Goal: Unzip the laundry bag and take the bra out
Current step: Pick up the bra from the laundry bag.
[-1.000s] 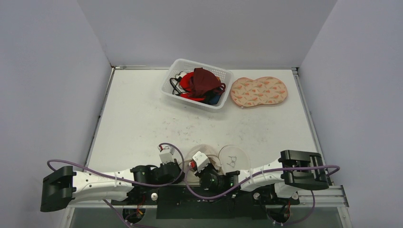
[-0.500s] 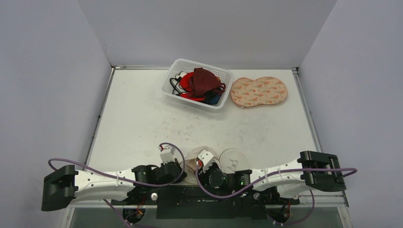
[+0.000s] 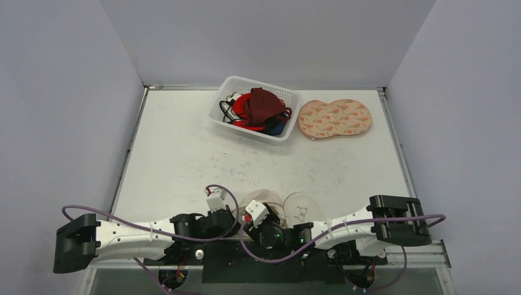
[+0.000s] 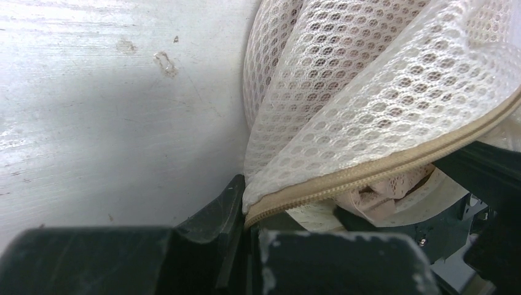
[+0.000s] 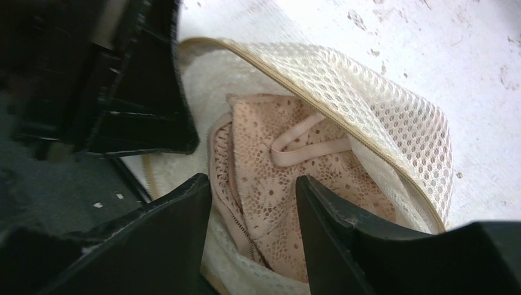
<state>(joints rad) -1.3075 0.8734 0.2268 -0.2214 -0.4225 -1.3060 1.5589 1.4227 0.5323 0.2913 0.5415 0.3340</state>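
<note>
A white mesh laundry bag (image 3: 300,204) lies at the table's near edge between the two wrists. My left gripper (image 4: 249,216) is shut on the bag's tan zipper edge (image 4: 368,172) and holds the mouth up. The bag (image 5: 393,129) gapes open in the right wrist view. A pink lace bra (image 5: 276,160) lies inside it, and a fold of the bra (image 4: 375,193) shows under the zipper in the left wrist view. My right gripper (image 5: 253,190) stands open just above the bra, one finger on each side of the lace, not closed on it.
A white basket (image 3: 289,132) with red, black and blue garments sits at the back centre. A peach patterned pouch (image 3: 335,118) lies to its right. Grey walls enclose the table on three sides. The arm bases crowd the near edge.
My right gripper's jaws have opened from nearly shut. The right arm swung out to the right and came back left, over the bag's mouth. The left gripper has not moved.
</note>
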